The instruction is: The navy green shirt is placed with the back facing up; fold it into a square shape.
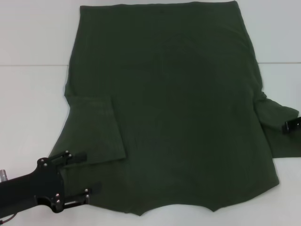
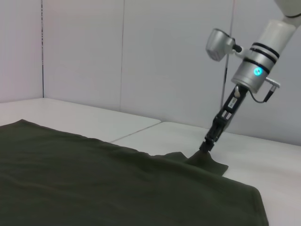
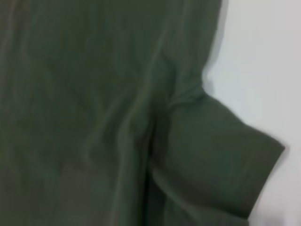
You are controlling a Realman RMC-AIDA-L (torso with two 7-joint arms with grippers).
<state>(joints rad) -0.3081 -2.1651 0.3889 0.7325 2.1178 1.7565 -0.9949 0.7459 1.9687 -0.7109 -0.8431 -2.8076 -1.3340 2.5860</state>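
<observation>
Fingers of the left gripper (image 1: pixel 87 174) spread over the dark olive-green cloth shirt (image 1: pixel 178 108) (plain back up), hovering by its folded sleeve; the right gripper (image 1: pixel 291 125) sits at the opposite sleeve, grip unclear.

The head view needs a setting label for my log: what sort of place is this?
Probably a lab or test cell, not a home: a bare white table, plain pale wall panels behind it, and only the navy green shirt laid out between the two grippers.
</observation>
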